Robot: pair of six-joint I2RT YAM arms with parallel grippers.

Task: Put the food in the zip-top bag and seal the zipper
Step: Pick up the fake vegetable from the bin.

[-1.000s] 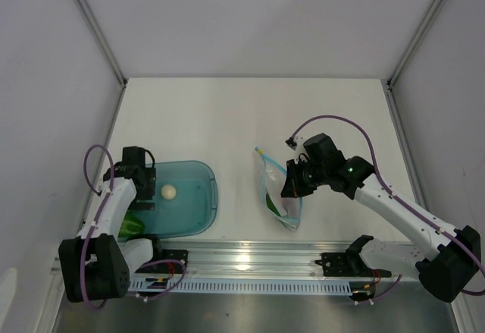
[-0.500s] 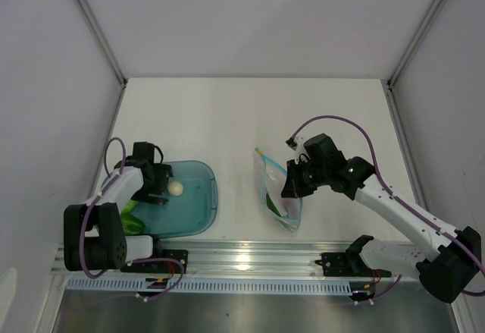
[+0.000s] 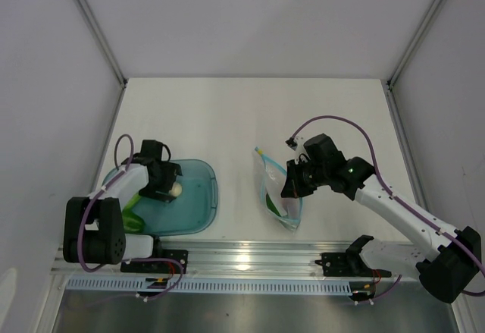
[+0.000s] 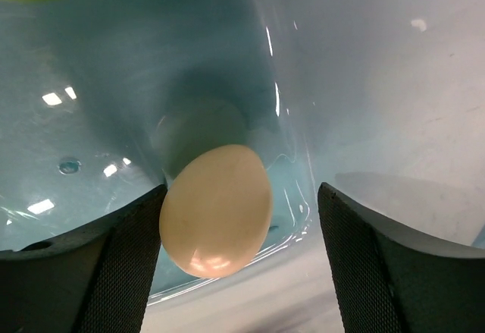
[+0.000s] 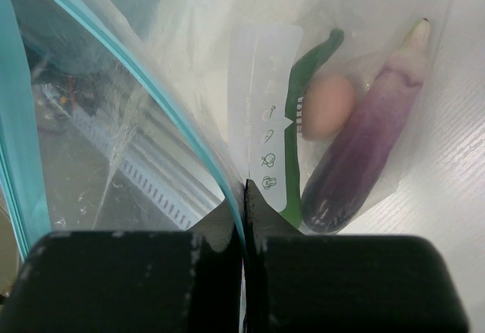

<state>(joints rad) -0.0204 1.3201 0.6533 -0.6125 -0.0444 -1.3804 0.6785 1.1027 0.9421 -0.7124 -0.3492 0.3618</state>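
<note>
- White counter boxed in by pale walls; metal rail along the near edge.
- Teal tray at left, with left jaws spread wide inside it, astride a pale egg.
- Zip-top bag right of centre; right jaws shut tight on its edge by the light-blue zipper.
- In the bag: eggplant, long green vegetable, peach piece — partly masked by a printed label.
- Green food in the tray, half hidden beside the left arm — kind unclear.

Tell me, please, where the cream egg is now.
Top view, left side: the cream egg lies in the teal tray, between the left gripper's open fingers.
</note>
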